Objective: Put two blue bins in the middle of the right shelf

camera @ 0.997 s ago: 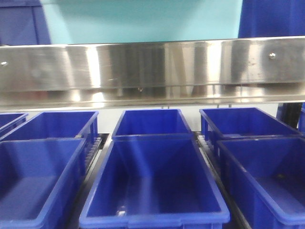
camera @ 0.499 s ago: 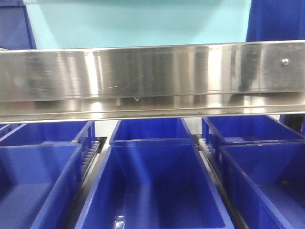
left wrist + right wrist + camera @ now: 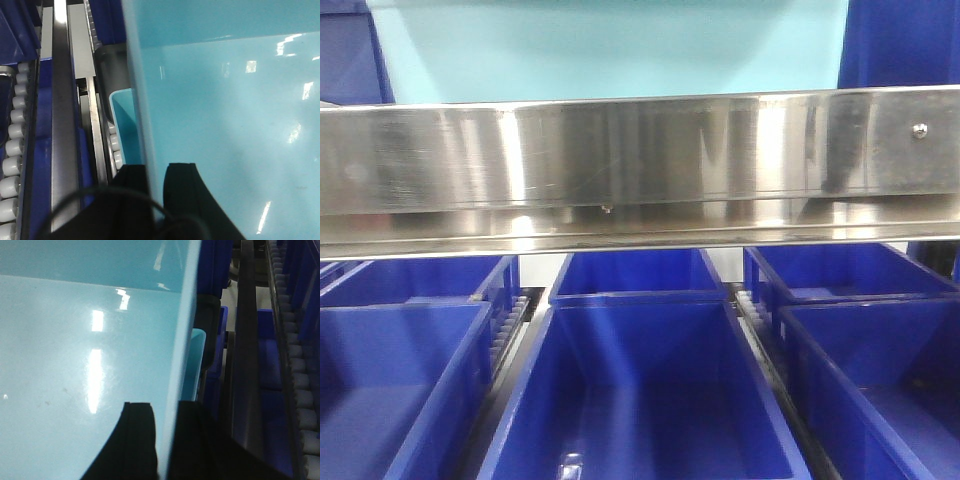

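Two-arm hold on pale blue bin (image 3: 610, 45), showing in front view as cyan wall directly above steel front rail of right shelf middle (image 3: 640, 160), small screw (image 3: 919, 130) near rail's right end. Cannot tell whether sitting on that level or hanging just over it. Judged mid-placement: up at the shelf, not let go. Left to do, by judgement: set down, release, back both arms out. Only one bin surely made out; second pale edge (image 3: 122, 117) peeking outside the wall in both wrist views, possibly a nested second bin, not certain. Left gripper (image 3: 156, 167) clamped over bin's side wall, one finger inside, one outside, rim running up between them. Right gripper (image 3: 167, 410) clamped same way on opposite wall. Bin interior filling most of both wrist views. Dark blue bins (image 3: 640, 400) on level below rail, roller tracks (image 3: 12, 135) beside them.
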Controlling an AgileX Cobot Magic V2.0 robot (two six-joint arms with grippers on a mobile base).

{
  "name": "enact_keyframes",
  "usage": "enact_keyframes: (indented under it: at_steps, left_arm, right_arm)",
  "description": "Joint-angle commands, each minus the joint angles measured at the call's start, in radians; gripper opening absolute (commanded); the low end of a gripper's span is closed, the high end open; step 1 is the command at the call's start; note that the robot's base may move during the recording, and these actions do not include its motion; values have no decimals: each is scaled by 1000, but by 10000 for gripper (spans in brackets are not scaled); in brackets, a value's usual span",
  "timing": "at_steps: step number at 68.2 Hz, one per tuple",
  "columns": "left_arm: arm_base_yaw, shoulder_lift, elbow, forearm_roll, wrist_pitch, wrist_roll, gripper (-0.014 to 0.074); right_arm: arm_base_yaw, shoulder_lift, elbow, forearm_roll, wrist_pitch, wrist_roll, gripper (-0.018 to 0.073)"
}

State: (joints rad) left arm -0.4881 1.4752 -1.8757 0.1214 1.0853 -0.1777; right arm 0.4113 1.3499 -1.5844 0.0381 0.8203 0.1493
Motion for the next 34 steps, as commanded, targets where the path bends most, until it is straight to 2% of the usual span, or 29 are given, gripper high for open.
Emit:
enact_keyframes:
  at_steps: [1, 11, 21, 34]
  left_arm:
    - [-6, -9, -11, -21, -57, 10, -111]
    - [-6, -9, -11, -21, -71, 10, -111]
    - [-6, -9, -11, -21, -178, 10, -111]
    - [-6, -9, -11, -21, -255, 10, -111]
  right_arm:
    - [2, -11, -12, 26, -51, -16, -153]
    - [2, -11, -12, 26, -51, -16, -153]
    - [2, -11, -12, 26, -51, -16, -153]
    - [2, -11, -12, 26, -51, -16, -153]
